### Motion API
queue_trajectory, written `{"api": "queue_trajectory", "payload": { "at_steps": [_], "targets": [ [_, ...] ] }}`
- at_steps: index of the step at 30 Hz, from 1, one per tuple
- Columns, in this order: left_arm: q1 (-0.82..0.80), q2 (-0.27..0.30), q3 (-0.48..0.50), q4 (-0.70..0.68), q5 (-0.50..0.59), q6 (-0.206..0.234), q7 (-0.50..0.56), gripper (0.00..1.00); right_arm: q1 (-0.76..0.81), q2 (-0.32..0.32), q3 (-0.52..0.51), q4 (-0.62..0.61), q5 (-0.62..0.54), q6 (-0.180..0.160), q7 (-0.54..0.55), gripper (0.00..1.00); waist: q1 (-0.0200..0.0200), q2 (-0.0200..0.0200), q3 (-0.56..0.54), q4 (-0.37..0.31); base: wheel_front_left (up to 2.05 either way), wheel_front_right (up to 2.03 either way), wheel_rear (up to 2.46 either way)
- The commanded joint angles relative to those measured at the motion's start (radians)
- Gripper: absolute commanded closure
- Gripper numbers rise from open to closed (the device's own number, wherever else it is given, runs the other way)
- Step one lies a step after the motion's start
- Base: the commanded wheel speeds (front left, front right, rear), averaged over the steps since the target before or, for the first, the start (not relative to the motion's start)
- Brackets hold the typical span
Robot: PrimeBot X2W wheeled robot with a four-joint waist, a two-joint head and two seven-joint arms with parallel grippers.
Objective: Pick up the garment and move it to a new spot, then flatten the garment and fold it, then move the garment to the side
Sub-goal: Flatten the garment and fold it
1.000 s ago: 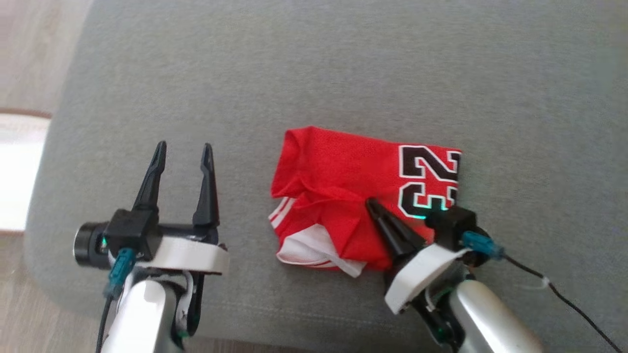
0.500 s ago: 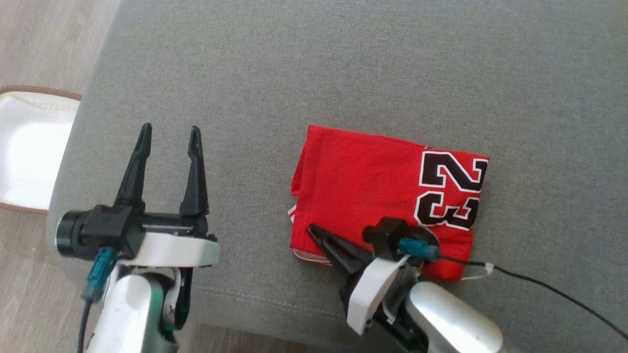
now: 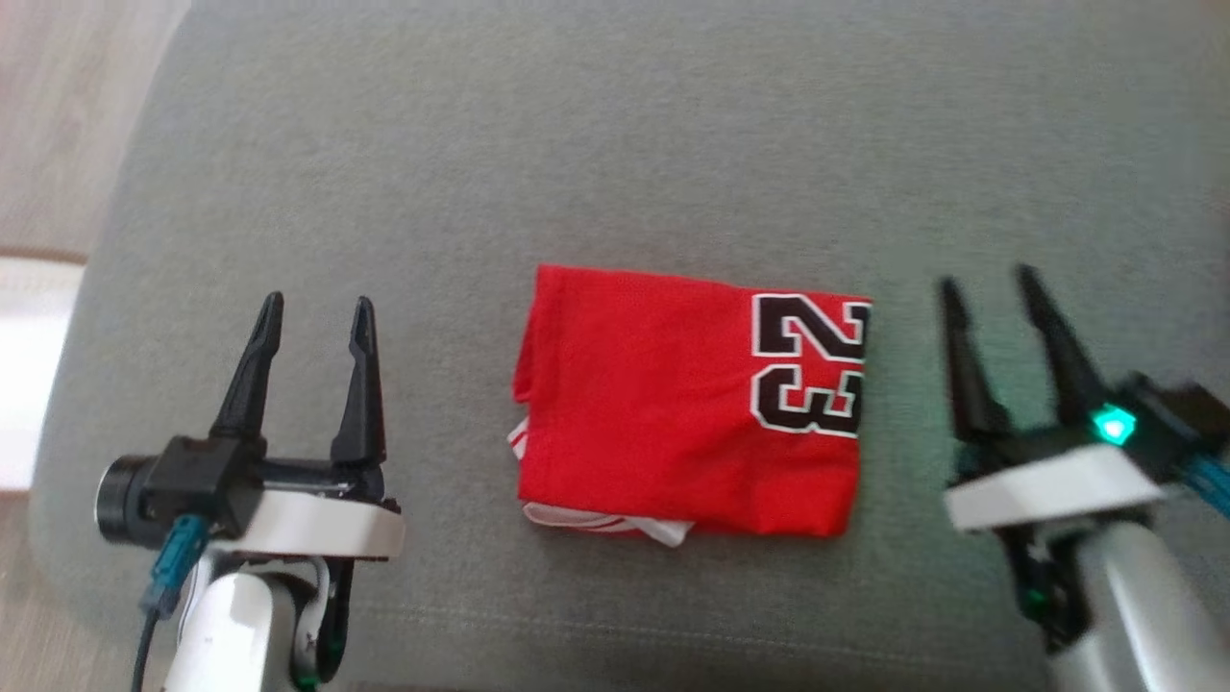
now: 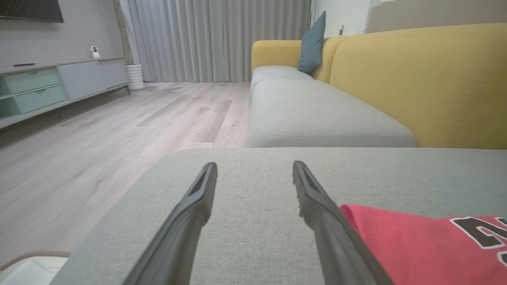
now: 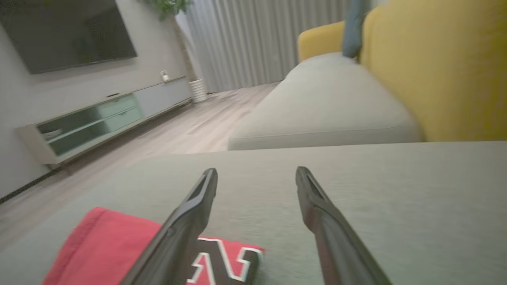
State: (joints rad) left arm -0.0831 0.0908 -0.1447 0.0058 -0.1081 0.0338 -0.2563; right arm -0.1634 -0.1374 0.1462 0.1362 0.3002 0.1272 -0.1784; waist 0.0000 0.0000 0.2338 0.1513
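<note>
**Folded jersey [image 3: 673, 404] lies between two spread grippers**

Nearest the robot, the left gripper [image 3: 317, 303] hovers over the grey seat cushion [image 3: 615, 144], fingers spread with nothing between them. The right gripper [image 3: 988, 279], blurred in the head view, is likewise spread and empty. The red jersey, numbered 23, lies flat on the cushion between them and touches neither. It is folded into a tidy rectangle, with a strip of white trim poking out at its near left corner.

The folding looks done, so what seems left is moving the jersey to the side. To keep the fold, each gripper should probably pinch through every layer at a near corner, loose trim included. The arms should then lift and travel together, low and level, so no layer sags open. Dragging is best avoided, since the coarse cushion cloth could peel back the bottom layer.

Past the cushion's left edge, on the floor, sits a pale brown-rimmed thing [image 3: 34, 384], perhaps a basket or tray. What it holds cannot be told. Farthest off, the low cabinet [image 4: 59, 85] along the wall has closed drawers, so their contents are hidden
</note>
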Motion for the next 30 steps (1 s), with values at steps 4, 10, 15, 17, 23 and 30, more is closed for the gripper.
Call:
{"api": "queue_trajectory", "payload": {
  "at_steps": [4,10,15,17,23,30],
  "targets": [
    [-0.003,0.025,0.05,-0.009,-0.001,-0.012,-0.005,0.0,0.083,0.016,-0.1,-0.125,-0.043,0.003,0.039,0.0,0.0,0.0,-0.036,-0.064,0.0,0.0,0.0],
    [0.035,0.033,0.06,0.027,-0.009,-0.019,-0.005,0.0,0.171,0.035,-0.138,-0.205,-0.057,0.003,0.091,0.0,0.0,0.0,-0.088,-0.117,0.0,0.0,0.0],
    [0.078,0.036,0.064,0.045,-0.017,-0.019,-0.005,0.0,0.23,0.052,-0.127,-0.232,-0.062,0.003,0.119,0.0,0.0,0.0,-0.14,-0.135,0.0,0.0,0.0],
    [0.095,0.037,0.063,0.049,-0.018,-0.017,-0.005,0.0,0.248,0.056,-0.12,-0.237,-0.061,0.003,0.127,0.0,0.0,0.0,-0.159,-0.139,0.0,0.0,0.0],
    [0.133,0.044,0.057,0.054,-0.024,-0.015,0.01,0.0,0.295,0.064,-0.111,-0.251,-0.062,0.003,0.144,0.0,0.0,0.0,-0.214,-0.143,0.0,0.0,0.0],
    [0.16,0.048,0.053,0.044,-0.034,-0.011,0.035,0.0,0.33,0.071,-0.11,-0.273,-0.061,0.003,0.159,0.0,0.0,0.0,-0.242,-0.146,0.0,0.0,0.0]
  ]
}}
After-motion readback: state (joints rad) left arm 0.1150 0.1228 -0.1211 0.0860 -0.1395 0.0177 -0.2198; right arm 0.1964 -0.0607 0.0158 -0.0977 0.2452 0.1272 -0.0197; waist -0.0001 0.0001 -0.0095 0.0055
